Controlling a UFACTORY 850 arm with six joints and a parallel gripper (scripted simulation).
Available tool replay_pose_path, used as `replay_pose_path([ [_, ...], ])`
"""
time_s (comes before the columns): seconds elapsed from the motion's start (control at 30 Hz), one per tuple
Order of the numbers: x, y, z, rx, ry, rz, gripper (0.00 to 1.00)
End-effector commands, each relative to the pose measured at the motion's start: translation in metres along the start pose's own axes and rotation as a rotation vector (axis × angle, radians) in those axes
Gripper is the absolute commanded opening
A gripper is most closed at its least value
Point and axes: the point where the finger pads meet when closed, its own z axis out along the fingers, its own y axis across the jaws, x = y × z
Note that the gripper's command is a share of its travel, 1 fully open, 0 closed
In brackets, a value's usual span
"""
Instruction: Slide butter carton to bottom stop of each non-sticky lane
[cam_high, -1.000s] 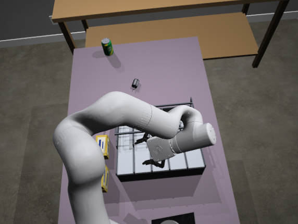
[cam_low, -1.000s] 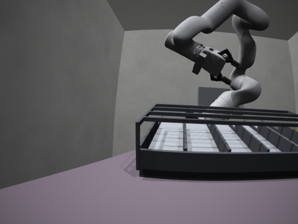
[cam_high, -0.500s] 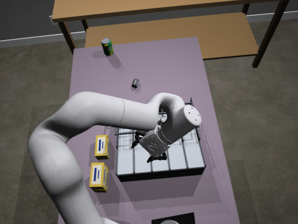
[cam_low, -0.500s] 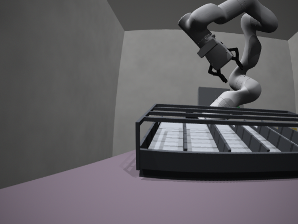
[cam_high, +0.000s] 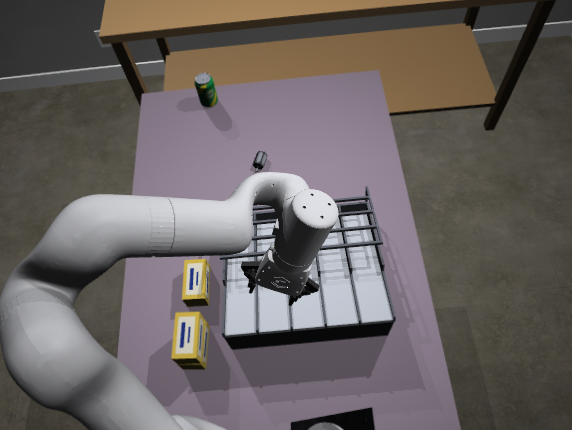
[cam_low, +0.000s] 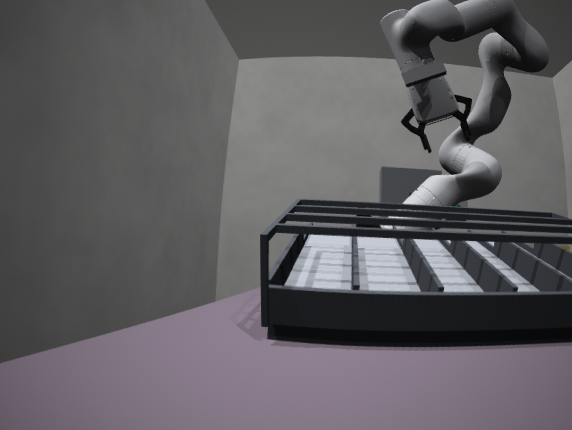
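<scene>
The dark shelf (cam_high: 306, 280) with five pale sloped lanes stands on the purple table; it also shows in the exterior view (cam_low: 420, 270). No carton shows in the parts of the lanes that I can see. Two yellow butter cartons lie on the table left of the shelf, one nearer its middle (cam_high: 196, 281) and one nearer the front (cam_high: 190, 339). I cannot see a third carton; the arm hides part of the table. My gripper (cam_high: 282, 290) (cam_low: 442, 135) points down, high above the middle lanes, open and empty.
A green can (cam_high: 206, 90) stands at the table's far left corner. A small dark cylinder (cam_high: 260, 160) lies behind the shelf. A wooden rack (cam_high: 325, 30) stands beyond the table. A black item (cam_high: 332, 419) sits at the table's near edge.
</scene>
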Motion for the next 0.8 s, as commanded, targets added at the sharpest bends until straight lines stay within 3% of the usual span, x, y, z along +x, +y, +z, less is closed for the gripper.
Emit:
replay_pose_path([
  [0.0,0.0002,0.0,0.0003,-0.02,0.018,-0.018,1.0],
  [0.1,0.0002,0.0,0.0003,-0.02,0.018,-0.018,1.0],
  [0.13,0.0002,0.0001,0.0,-0.212,0.109,-0.187,1.0],
  [0.2,0.0002,0.0001,0.0,-0.223,0.114,-0.197,1.0],
  [0.3,0.0002,0.0001,0.0,-0.316,0.159,-0.28,1.0],
  [0.67,0.0002,0.0001,0.0,-0.322,0.162,-0.285,1.0],
  [0.7,0.0,0.0003,-0.0002,-0.315,0.155,-0.277,0.9],
  [0.77,0.0,0.0003,-0.0002,-0.315,0.155,-0.277,0.9],
])
